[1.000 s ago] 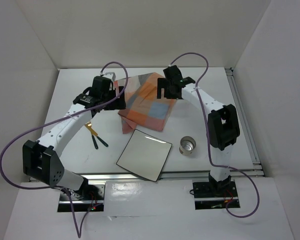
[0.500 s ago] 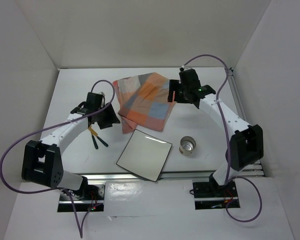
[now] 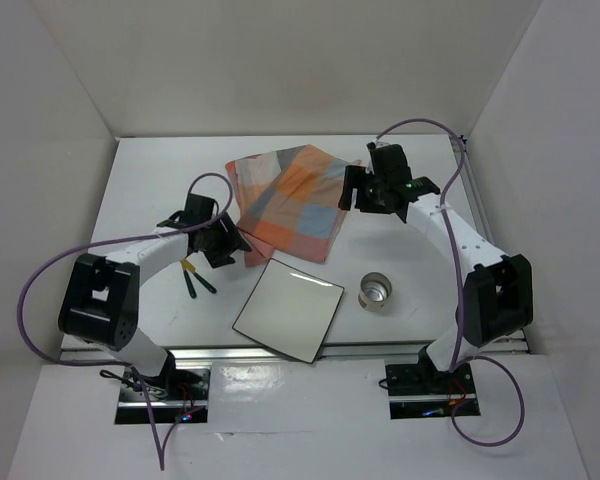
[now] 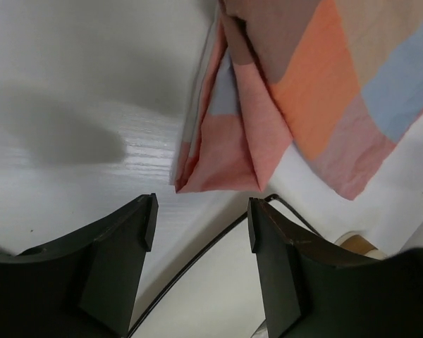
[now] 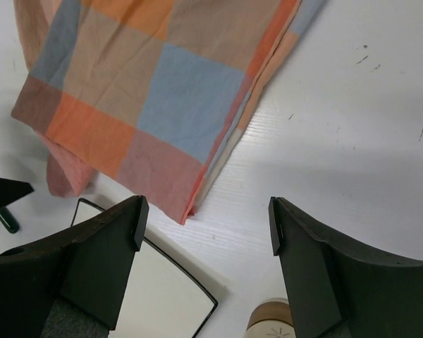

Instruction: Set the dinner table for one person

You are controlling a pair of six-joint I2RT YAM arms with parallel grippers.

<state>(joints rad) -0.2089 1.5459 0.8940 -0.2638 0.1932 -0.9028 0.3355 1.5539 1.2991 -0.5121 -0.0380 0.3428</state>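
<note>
The white dinner table (image 3: 160, 180) holds an orange-and-blue checked cloth (image 3: 290, 200) lying loosely folded at the back middle. A white square plate (image 3: 288, 308) with a dark rim sits in front of it. My left gripper (image 3: 225, 245) is open and empty, low over the table at the cloth's near left corner (image 4: 218, 162), with the plate's edge (image 4: 211, 296) in view between the jaws. My right gripper (image 3: 355, 195) is open and empty beside the cloth's right edge (image 5: 169, 91), above bare table.
A small metal cup (image 3: 376, 290) stands right of the plate and also shows in the right wrist view (image 5: 271, 320). Green-handled cutlery (image 3: 195, 278) lies left of the plate. Metal rails run along the table's near and right edges.
Both grippers have moved. The left one moved toward the near side to the cloth's near left corner; the right one moved right, past the cloth's edge. The cloth lies still.
</note>
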